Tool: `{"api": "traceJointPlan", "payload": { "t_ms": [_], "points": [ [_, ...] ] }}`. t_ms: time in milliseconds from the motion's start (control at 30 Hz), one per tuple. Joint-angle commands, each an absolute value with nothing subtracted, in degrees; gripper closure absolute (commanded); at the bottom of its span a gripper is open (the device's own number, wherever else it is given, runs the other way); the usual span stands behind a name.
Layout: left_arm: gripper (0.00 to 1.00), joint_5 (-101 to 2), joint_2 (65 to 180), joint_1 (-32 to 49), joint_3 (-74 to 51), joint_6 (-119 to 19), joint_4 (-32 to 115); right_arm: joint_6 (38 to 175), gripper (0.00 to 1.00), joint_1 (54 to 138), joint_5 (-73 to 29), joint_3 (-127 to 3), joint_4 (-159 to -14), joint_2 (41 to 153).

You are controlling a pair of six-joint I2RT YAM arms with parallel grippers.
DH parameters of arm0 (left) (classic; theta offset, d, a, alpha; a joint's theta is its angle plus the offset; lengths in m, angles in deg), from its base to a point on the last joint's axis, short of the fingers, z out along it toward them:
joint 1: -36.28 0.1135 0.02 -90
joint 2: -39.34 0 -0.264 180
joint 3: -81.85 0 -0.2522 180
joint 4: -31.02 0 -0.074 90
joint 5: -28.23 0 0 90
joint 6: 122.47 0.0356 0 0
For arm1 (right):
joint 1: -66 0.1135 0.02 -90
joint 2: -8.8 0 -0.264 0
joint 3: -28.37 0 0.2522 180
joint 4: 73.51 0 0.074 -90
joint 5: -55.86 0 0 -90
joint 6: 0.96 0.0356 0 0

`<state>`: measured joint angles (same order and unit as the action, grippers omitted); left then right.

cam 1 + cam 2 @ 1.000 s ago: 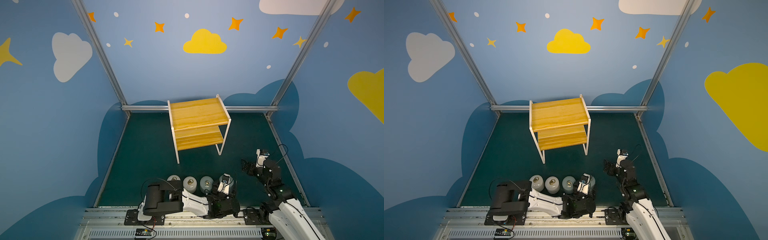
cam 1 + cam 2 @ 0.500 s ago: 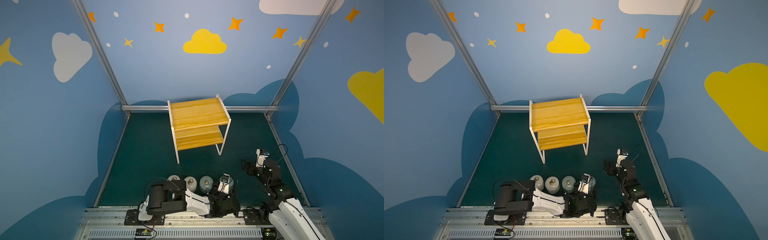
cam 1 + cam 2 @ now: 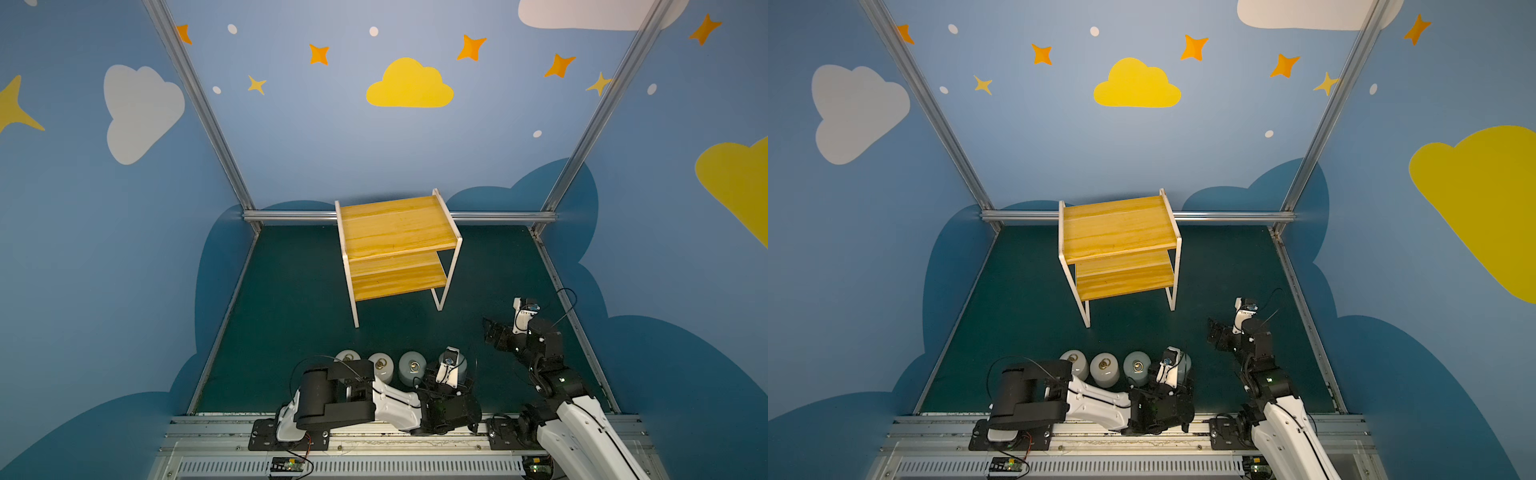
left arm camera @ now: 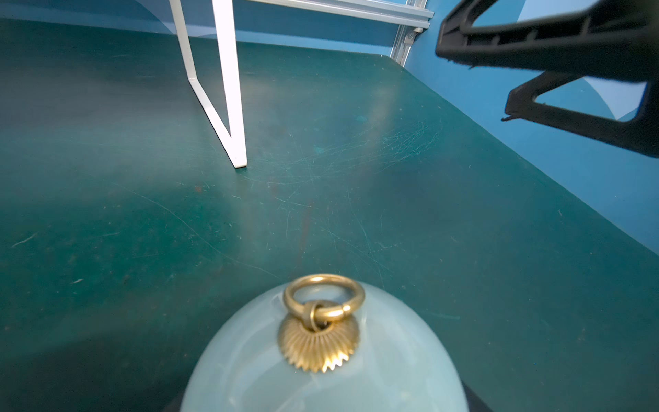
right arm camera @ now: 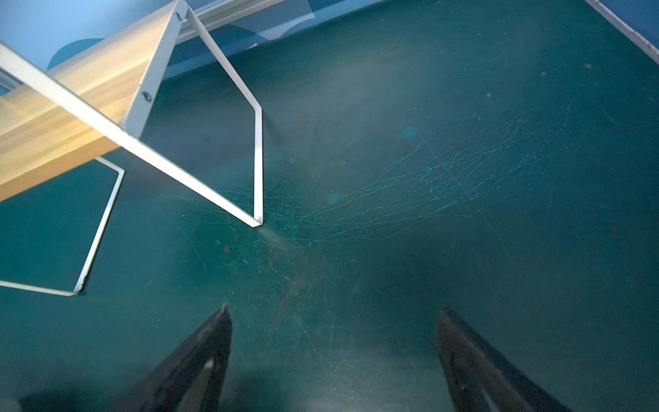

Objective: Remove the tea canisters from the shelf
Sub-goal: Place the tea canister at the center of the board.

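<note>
Nearest, the left arm (image 3: 374, 405) lay low along the front edge of the tabletop (image 3: 291, 332). The left fingers (image 3: 452, 385) were at the end canister (image 4: 321, 374), a grey-blue one with a brass ring (image 4: 322, 298) on its lid. I cannot tell whether they were clamped on it or apart. In both top views that canister closed the right end of a row of four standing upright on the tabletop: a white canister (image 3: 348, 358), a second white canister (image 3: 381, 366) and a grey-blue canister (image 3: 411, 368). Farther back and to the right, the right fingers (image 5: 199, 356) hung wide apart over bare tabletop. Beyond, well apart from the row, stood the shelf (image 3: 395, 232), close to the back wall (image 3: 374, 158).
</note>
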<state>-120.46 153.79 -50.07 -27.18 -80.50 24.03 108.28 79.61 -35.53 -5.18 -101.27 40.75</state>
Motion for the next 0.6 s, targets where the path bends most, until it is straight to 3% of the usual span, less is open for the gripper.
{"api": "traceJointPlan", "payload": {
  "t_ms": [0, 567],
  "points": [
    [0.14, -121.4, 154.2, -49.6, -25.4, -81.5, 25.3, 107.9, 0.08, 79.3, -35.0, -5.4, -100.3, 40.8],
    [0.1, -121.8, 153.6, -49.9, -24.3, -83.6, 29.9, 108.0, 0.08, 78.4, -34.1, -4.8, -99.8, 40.8]
  ]
}}
